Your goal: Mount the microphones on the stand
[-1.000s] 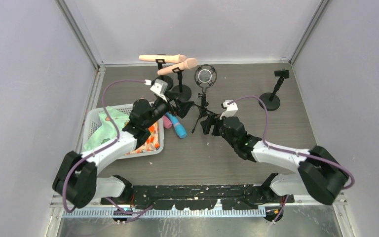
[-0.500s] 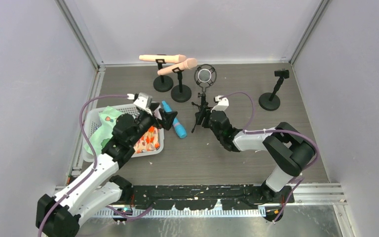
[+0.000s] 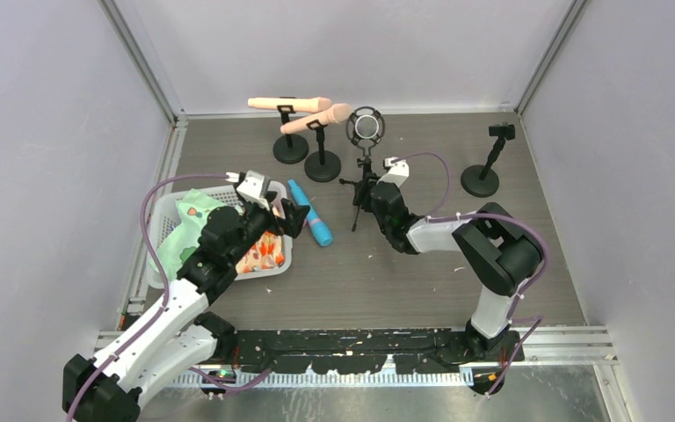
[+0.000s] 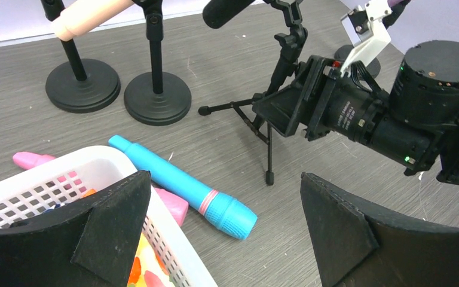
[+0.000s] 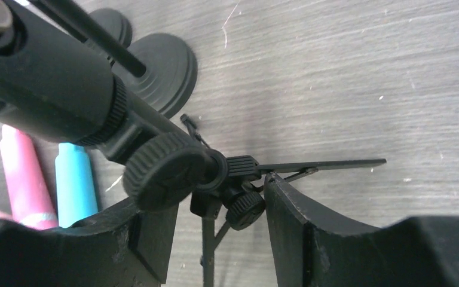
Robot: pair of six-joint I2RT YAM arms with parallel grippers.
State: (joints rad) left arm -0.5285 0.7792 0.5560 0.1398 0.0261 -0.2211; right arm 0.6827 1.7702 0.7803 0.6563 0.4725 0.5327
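Here, the left gripper hangs with its fingers spread wide, holding nothing, over the right edge of the white basket at the left of the table. The blue mic lies flat on the table just beyond that gripper, right beside the basket wall, with its thick ribbed head toward the arms. A pink stick lies against it, partly hidden by the basket. The basket holds a green cloth and something orange-patterned. The right gripper is down at the tripod in the middle of the table, its fingers on either side of the hub where the legs meet. In the right wrist view one finger sits against the hub's small knob and the other is well off it, across the hub, but I cannot tell whether they truly pinch the hub. The tripod stands upright and carries the black mic in a ring mount at its top. Behind it and to the left, the two peach mics sit clipped crosswise on two round-base stands, close together. An empty stand with a clip on top is well apart at the far right.
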